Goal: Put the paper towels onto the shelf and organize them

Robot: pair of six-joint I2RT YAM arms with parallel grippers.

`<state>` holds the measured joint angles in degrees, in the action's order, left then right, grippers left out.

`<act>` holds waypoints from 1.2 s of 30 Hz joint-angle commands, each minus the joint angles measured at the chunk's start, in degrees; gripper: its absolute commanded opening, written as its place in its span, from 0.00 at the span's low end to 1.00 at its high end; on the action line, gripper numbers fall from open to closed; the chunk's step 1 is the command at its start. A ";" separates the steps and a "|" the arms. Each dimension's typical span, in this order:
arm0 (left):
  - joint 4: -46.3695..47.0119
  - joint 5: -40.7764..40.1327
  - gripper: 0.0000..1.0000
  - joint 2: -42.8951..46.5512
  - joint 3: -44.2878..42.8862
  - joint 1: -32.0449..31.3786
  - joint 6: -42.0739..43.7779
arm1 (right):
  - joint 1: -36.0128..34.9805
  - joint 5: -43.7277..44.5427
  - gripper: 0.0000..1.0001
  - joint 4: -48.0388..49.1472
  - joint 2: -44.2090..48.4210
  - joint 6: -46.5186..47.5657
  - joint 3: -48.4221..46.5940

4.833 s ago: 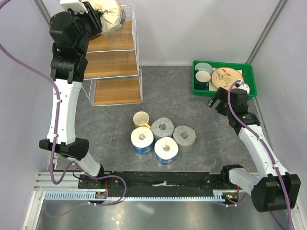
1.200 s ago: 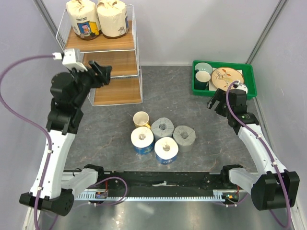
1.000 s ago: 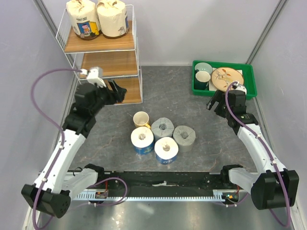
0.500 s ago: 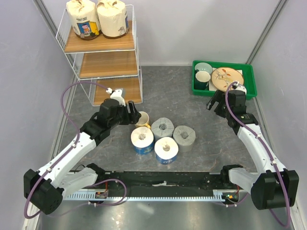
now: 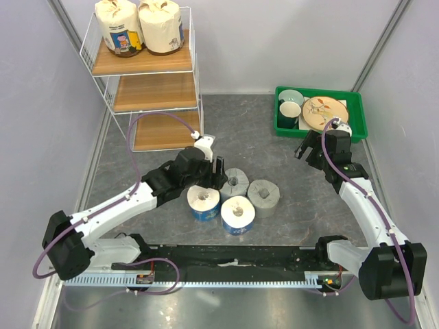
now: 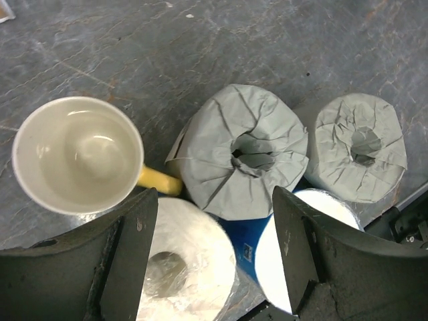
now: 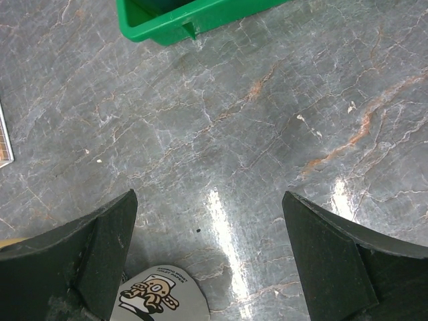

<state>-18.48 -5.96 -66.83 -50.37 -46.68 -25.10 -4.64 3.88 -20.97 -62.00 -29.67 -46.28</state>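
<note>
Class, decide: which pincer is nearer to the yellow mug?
Left. The left pincer hangs open over the rolls right beside the mug; the right pincer is far off, near the green tray.

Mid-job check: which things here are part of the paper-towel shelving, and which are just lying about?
Job: shelf; two cream rolls, already on its top tier; two grey rolls and two white-and-blue rolls, on the table.
Lying about: yellow mug beside the rolls; green tray with dishes.
</note>
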 commanded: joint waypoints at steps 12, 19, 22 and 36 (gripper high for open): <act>2.66 -3.19 0.76 -10.33 -7.20 -3.25 4.80 | 0.25 1.22 0.98 0.58 1.70 1.46 0.58; 2.66 -2.04 0.75 -12.36 -7.64 -3.60 5.59 | 0.16 2.18 0.98 0.41 1.62 1.90 0.67; 2.57 -1.95 0.75 -12.71 -7.55 -3.60 5.85 | 0.34 2.10 0.98 0.49 1.00 1.72 0.49; 2.75 -2.13 0.75 -16.23 -8.52 -4.04 6.12 | 0.34 1.48 0.98 0.49 0.74 1.63 0.32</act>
<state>-17.50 -7.46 -82.35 -56.05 -50.02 -20.93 -4.64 4.91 -21.15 -61.71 -28.64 -45.78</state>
